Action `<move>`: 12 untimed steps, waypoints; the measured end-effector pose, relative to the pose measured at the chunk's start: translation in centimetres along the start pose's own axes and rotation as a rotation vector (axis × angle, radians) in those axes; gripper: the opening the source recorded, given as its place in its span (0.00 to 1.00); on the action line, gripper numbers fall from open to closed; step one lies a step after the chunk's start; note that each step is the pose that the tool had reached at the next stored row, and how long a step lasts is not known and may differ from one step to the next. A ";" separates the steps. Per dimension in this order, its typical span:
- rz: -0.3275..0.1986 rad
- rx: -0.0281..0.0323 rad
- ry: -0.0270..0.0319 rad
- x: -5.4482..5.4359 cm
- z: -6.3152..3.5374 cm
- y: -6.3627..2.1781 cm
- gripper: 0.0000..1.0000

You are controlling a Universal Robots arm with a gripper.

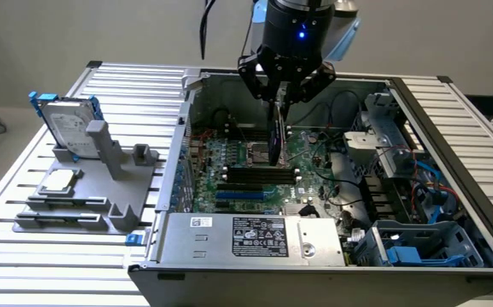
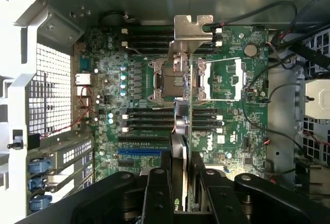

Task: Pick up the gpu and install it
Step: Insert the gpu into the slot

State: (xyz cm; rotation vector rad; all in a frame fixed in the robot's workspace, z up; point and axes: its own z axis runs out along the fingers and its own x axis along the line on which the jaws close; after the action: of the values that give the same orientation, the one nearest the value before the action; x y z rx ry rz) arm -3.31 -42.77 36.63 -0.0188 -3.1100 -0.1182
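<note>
My gripper [image 1: 284,97] hangs over the open computer case [image 1: 174,167], shut on the gpu [image 1: 279,131]. The card is held on edge, dangling below the fingers above the motherboard [image 1: 244,167]. In the wrist view the gpu [image 2: 189,126] runs edge-on away from the gripper [image 2: 183,183], with its green board edge beside the dark cover. Its silvery metal bracket [image 2: 192,28] is at the far end, near the case wall. One finger [image 2: 158,193] presses each side of the card. The card floats above the processor socket [image 2: 178,77] and the black memory slots [image 2: 149,117].
Blue expansion slots [image 1: 244,193] lie toward the front of the board, next to the rear slot openings [image 2: 67,157]. A power supply [image 1: 259,238] sits at the case front, with cables and drive cages at the exterior view's right. A hard drive in a blue frame [image 1: 65,125] stands on a grey holder [image 1: 93,192] outside.
</note>
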 end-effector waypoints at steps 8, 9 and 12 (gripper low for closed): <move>-0.002 -0.0031 -0.0032 0.1 0.02 -0.01 0.27; -0.011 -0.0042 -0.0036 0.1 0.03 0.00 0.27; -0.064 -0.0037 -0.0001 0.1 0.03 0.00 0.27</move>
State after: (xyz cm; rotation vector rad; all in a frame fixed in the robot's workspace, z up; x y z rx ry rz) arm -3.44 -42.77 36.60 0.0814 -3.1113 -0.1255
